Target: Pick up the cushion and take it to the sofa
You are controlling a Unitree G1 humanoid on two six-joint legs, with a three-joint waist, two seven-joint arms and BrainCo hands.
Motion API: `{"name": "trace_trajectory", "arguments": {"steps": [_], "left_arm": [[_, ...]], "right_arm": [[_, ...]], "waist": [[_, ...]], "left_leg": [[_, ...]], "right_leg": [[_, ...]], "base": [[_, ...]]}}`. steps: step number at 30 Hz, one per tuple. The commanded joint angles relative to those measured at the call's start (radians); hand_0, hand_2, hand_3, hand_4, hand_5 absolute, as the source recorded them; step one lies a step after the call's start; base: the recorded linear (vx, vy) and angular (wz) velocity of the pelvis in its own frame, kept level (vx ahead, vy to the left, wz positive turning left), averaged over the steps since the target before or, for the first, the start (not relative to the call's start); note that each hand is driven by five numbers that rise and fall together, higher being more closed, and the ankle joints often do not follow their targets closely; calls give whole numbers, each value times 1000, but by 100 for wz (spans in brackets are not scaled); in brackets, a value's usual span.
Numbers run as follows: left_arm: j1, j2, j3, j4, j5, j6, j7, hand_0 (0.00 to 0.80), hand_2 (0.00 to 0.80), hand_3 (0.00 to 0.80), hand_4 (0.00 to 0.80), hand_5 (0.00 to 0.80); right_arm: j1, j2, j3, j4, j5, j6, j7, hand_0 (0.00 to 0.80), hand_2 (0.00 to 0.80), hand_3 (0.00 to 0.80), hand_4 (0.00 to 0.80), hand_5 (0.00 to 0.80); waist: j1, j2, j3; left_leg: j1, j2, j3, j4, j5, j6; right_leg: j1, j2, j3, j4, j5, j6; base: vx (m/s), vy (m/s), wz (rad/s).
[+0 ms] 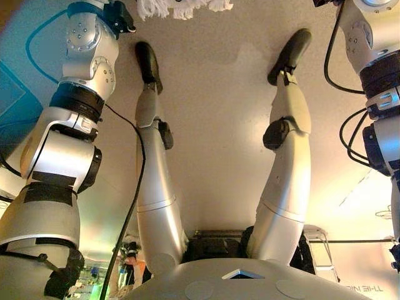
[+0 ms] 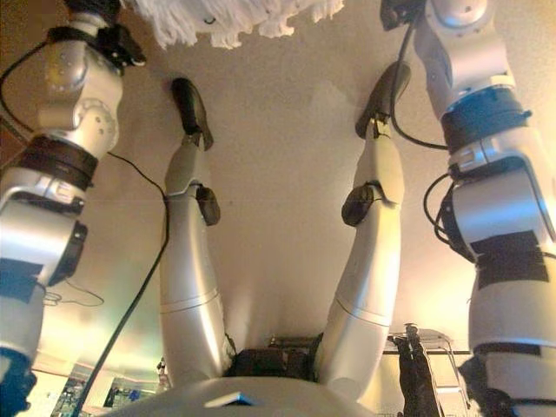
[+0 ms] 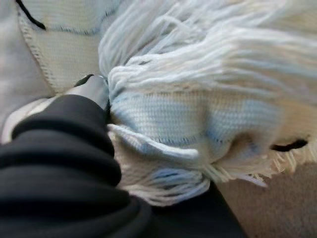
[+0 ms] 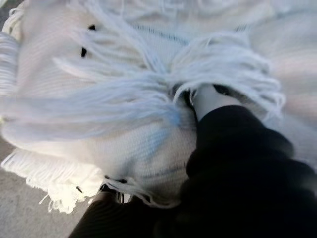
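The cushion is white and knitted, with long woolly fringes. Only its fringed edge [image 1: 181, 7] shows in the eye views, at the top between my two arms, held above the floor. My left hand [image 3: 59, 163] lies against one side of the cushion [image 3: 198, 114], and the fringe hangs over it. My right hand [image 4: 237, 168] lies against the other side of the cushion [image 4: 99, 99], with its front buried in the fringe. Both hands are past the top edge of the eye views. No sofa is in view.
Beige floor [image 1: 219, 125] lies below me. A teal surface [image 1: 15, 100] is at the far left. A small metal step stool [image 1: 315, 240] stands at the lower right behind me.
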Motion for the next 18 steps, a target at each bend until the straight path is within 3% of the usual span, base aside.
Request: {"name": "trace_trajectory", "arguments": {"steps": [1, 10, 18], "left_arm": [[10, -65, -40, -177, 9, -43, -84, 800, 800, 800, 800, 800], [282, -114, 56, -259, 26, -120, -88, 800, 800, 800, 800, 800], [548, -173, 103, -433, 105, -199, -54, 800, 800, 800, 800, 800]], "right_arm": [[-2, 99, 57, -174, 7, -67, 61, 800, 800, 800, 800, 800], [286, 63, -68, -284, -34, -173, 43, 800, 800, 800, 800, 800], [625, 82, -147, -522, -178, -257, -60, 800, 800, 800, 800, 800]], "waist": [[7, 32, -5], [5, 25, -5], [-8, 6, -5]], "left_leg": [[-3, 23, -100, -87, 78, 17], [112, 26, -132, -145, 90, 1], [388, 46, -85, -166, 78, -1]], "right_leg": [[11, -59, 45, -2, -7, 128], [113, -40, 68, -70, 21, 142], [390, -48, 53, -131, 36, 147]], "base": [[0, 0, 0], [-36, 1, -1], [-47, -17, -2]]}}
